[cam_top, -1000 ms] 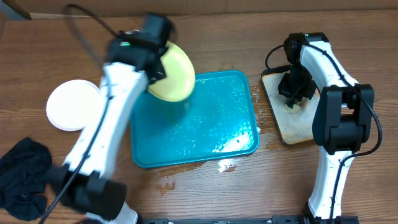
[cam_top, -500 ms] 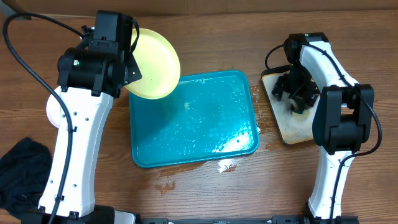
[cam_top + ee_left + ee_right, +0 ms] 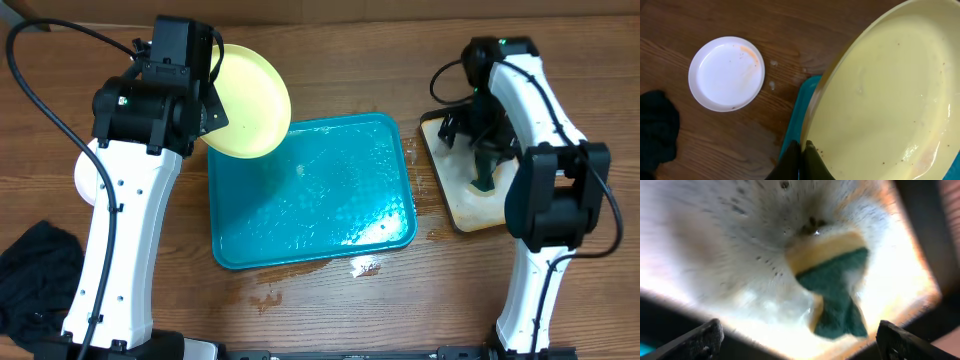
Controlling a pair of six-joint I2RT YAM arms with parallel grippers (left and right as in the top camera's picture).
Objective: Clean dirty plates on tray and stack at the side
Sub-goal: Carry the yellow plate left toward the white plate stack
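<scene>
Right hand, spread, has lifted off the sponge; left hand pinches the plate. Scrubbing looks done, stacking next.

no readable text, no labels, no brands, no numbers anywhere

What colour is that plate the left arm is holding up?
The plate is pale yellow, flecked with tiny dark specks. It shows best in the left wrist view.

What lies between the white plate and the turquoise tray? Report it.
Just wooden tabletop with a few wet spots separates white plate and turquoise tray, seen in the left wrist view.
</scene>
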